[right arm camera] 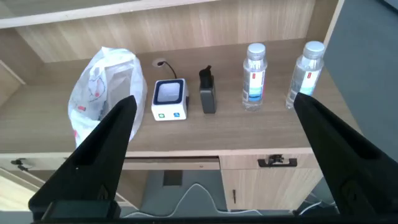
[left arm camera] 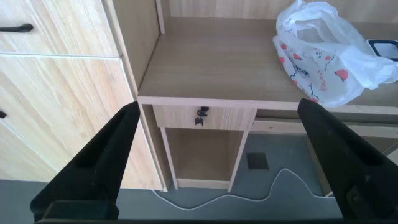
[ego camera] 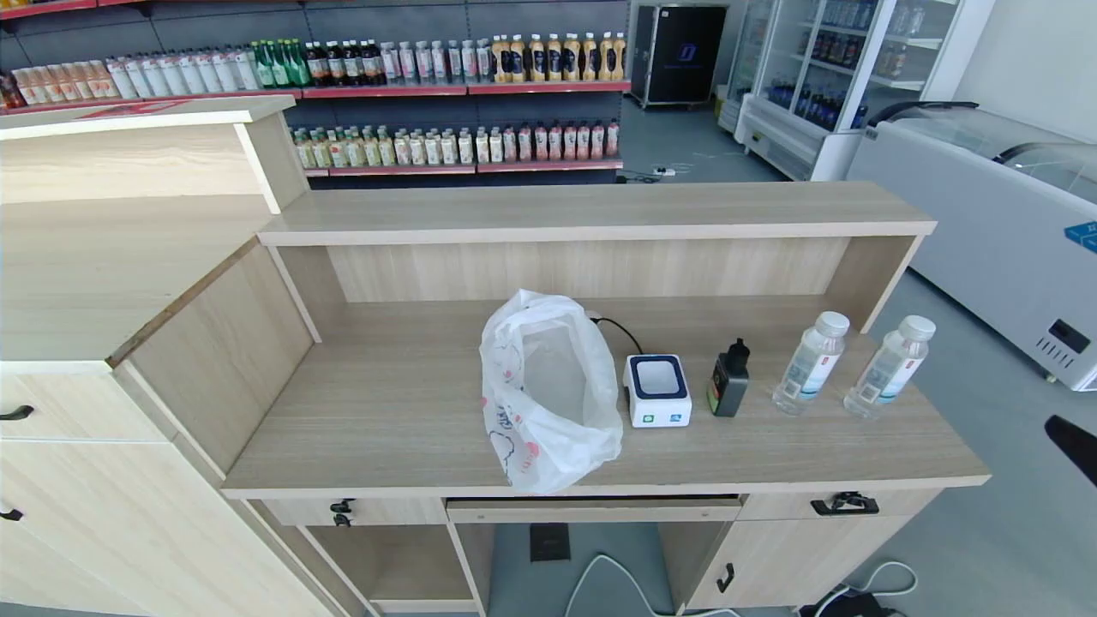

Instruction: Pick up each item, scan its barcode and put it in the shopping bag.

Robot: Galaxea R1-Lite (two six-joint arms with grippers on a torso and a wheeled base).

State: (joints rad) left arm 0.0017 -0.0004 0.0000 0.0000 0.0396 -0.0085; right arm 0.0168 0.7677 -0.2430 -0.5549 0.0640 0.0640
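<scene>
Shop: drink shelves [ego camera: 446, 64], glass-door fridges [ego camera: 823, 68], checkout counter [ego camera: 411, 403].

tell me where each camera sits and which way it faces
Head view: on the robot's head, facing forward and down at the counter with shopping bag, scanner and two water bottles; likely right arm at the edge.
Left wrist view: on the left wrist, facing the counter's front and drawer; open left claw frames it.
Right wrist view: on the right wrist, facing the whole counter top; open right claw frames it.
Shared: all three show the shopping bag.
</scene>
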